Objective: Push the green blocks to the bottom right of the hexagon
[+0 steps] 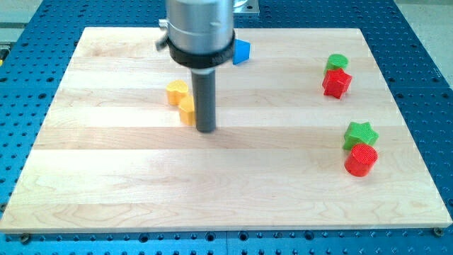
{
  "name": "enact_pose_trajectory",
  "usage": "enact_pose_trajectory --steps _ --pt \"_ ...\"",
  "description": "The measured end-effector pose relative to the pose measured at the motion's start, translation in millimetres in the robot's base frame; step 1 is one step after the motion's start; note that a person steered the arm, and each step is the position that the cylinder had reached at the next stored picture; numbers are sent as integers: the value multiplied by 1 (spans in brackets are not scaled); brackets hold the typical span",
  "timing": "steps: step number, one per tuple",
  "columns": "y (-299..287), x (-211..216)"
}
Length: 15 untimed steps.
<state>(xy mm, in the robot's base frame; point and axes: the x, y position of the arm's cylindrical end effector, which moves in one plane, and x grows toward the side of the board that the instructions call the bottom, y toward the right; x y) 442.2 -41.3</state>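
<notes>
A green block [337, 62] sits at the view's upper right, touching a red star-like block [337, 83] just below it. A green star block [361, 133] sits at the right, touching a red round block [361, 160] below it. A yellow block [177, 92] and a second yellow block [186, 110], partly hidden by the rod, lie left of centre; which one is the hexagon cannot be told. My tip [205, 129] rests on the board just right of the lower yellow block, far left of both green blocks.
A blue block [241, 51] sits near the board's top edge, partly hidden behind the arm's grey body [200, 32]. The wooden board [106, 177] lies on a blue perforated table [425, 42].
</notes>
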Motion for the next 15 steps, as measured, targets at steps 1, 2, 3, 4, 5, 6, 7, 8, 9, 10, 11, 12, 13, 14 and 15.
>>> enact_pose_trajectory --steps 1,2,3,4,5,6,7,8,9,10,11,12,13,14,15 --pt "21 6" --pt "87 -28" --pt "134 -108" --pt "218 -165" --pt "330 -161" --pt "273 -148" --pt "153 -100" --pt "115 -65" --pt "140 -130" --pt "220 -136" --pt "181 -62" --pt "135 24" --pt "158 34" --pt "242 -2" --pt "334 7"
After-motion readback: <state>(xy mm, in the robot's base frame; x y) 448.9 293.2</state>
